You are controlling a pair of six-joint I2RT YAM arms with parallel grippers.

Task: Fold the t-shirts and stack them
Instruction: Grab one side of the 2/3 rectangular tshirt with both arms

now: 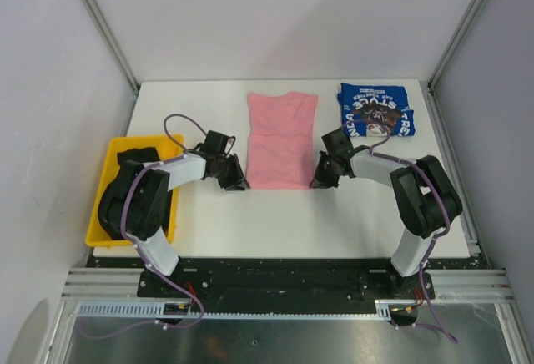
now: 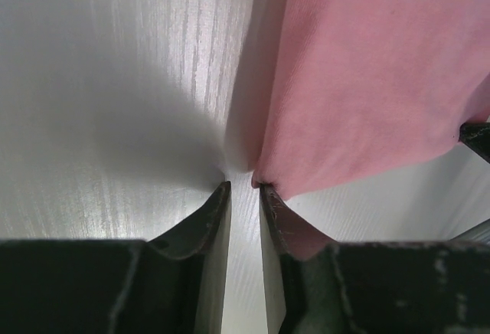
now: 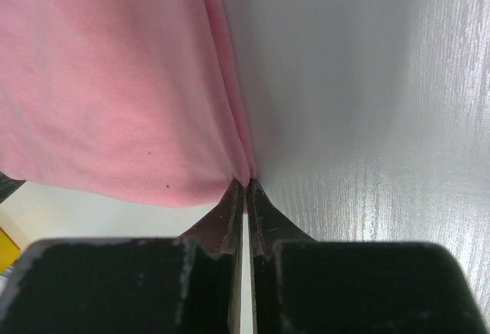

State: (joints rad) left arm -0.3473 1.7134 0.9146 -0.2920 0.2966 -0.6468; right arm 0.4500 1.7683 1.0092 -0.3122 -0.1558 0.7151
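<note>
The soft pink t-shirt [image 1: 282,140], folded into a long rectangle, lies at the middle of the white tabletop [image 1: 334,222], with a folded royal-blue t-shirt [image 1: 375,112] at the far right corner and a yellow plastic bin [image 1: 98,214], contents unclear to me, at the left edge. At the pink hem's near corners I see the left gripper [image 2: 241,187] with jaws narrowly apart and bare surface between them, and the right gripper [image 3: 246,182] with jaws closed to a slit; whether they pinch cloth I cannot tell.

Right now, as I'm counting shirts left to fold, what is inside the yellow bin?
Of the yellow bin only the rim and some wall show. The left arm covers most of its inside; the dark mass there could be black cloth or arm, I cannot tell.
</note>
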